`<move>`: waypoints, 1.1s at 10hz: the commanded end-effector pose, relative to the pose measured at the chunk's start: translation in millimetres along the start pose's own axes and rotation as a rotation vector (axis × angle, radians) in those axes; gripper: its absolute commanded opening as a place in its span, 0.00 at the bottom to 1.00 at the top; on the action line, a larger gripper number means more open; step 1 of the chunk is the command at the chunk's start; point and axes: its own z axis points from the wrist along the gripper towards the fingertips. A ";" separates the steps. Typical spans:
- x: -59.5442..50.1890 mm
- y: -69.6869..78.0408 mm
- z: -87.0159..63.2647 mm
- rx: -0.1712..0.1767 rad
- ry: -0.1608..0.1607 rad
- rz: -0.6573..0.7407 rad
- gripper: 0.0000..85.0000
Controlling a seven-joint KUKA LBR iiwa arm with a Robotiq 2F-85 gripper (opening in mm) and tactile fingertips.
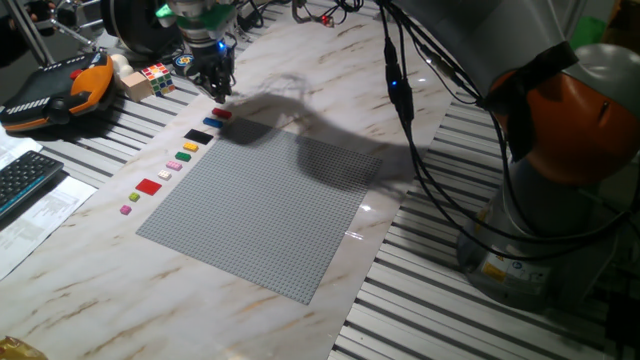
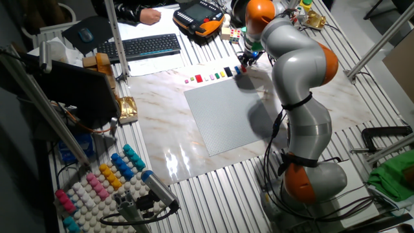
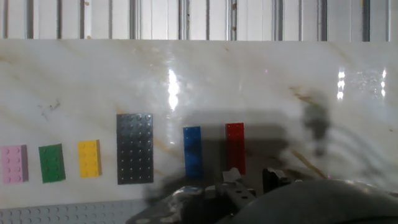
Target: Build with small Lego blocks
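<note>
The gripper (image 1: 218, 88) hangs over the red brick (image 3: 235, 147) at the end of the row by the baseplate's (image 1: 260, 210) edge — its long axis runs away from the fingers, whose spread I cannot tell.

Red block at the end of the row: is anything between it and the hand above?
Nothing visible. The hand hangs just above the red block, bare marble between. The blue block lies apart on one side; the other side is clear. Baseplate open beside the row.
</note>
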 end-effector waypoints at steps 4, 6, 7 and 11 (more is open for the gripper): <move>-0.1 -0.4 0.6 -0.011 -0.001 0.012 0.35; -0.1 -0.4 0.6 -0.020 0.003 0.029 0.35; -0.1 -0.4 0.6 -0.018 0.000 0.038 0.36; -10.6 -2.6 5.5 -0.034 -0.005 -0.006 0.38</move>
